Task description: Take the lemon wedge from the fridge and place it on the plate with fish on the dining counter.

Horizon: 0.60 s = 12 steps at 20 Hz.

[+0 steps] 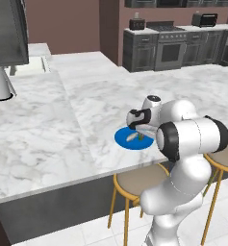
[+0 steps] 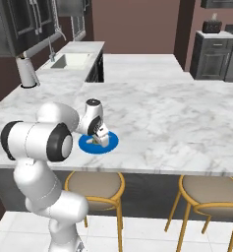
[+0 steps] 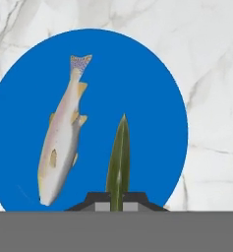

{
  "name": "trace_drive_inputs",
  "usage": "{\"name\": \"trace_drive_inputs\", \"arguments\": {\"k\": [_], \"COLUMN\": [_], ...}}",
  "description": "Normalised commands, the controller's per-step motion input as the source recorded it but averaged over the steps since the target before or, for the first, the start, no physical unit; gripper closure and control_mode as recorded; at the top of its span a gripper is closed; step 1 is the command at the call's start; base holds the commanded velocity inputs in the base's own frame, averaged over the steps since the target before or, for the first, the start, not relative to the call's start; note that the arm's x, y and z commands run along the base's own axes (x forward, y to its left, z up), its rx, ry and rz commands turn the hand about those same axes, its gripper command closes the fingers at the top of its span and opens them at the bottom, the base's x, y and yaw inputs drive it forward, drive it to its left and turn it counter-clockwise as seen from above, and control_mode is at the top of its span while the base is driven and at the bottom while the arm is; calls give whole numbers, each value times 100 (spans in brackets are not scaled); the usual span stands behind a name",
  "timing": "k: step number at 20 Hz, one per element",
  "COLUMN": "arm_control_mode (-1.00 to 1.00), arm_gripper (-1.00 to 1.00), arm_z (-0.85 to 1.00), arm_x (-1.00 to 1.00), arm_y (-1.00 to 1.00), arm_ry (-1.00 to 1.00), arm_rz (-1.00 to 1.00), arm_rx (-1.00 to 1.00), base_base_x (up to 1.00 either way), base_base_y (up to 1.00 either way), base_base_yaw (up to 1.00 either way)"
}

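Pinched between the two dark tips of the gripper (image 3: 117,201): the thin olive-green lemon wedge (image 3: 118,157), standing edge-on and jutting straight out from the closed tips over the flat round bright blue plate (image 3: 147,98). Seen from the hand camera just beside the pale silvery fish (image 3: 62,140), which lies on the plate with its speckled tail pointing away from the tips. Not clear whether the wedge touches the plate.

From the left base camera, gripper (image 1: 140,130) down over the plate (image 1: 122,138), the fish (image 1: 131,136) a pale sliver next to it. From the right base camera, gripper (image 2: 101,139) likewise low above the plate (image 2: 112,141).

Plate set near the front edge of the long white-grey veined marble dining counter (image 1: 48,125), directly above a round tan-seated stool with golden wooden legs (image 1: 134,185); a second such stool (image 2: 209,194) farther along the counter from the plate. Beyond the plate, a recessed white sink with a curved tap (image 2: 71,60) and a pale cylindrical stand (image 2: 26,72). Past the counter, dark cabinets with a steel stove (image 1: 171,48) against a brown-mauve wall.
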Motion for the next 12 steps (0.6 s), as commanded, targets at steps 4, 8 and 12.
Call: {"name": "trace_drive_inputs", "arguments": {"k": [4, 8, 12], "arm_control_mode": [-100, -100, -100], "arm_gripper": [100, 100, 100], "arm_z": [-18, -20, -27], "arm_x": [52, 46, 17], "arm_y": [0, 0, 0], "arm_ry": [1, 0, 1], "arm_rz": [-3, -2, 0], "arm_rx": [0, 0, 0], "base_base_x": [0, 0, 0], "base_base_y": [0, 0, 0], "base_base_yaw": [0, 0, 0]}}
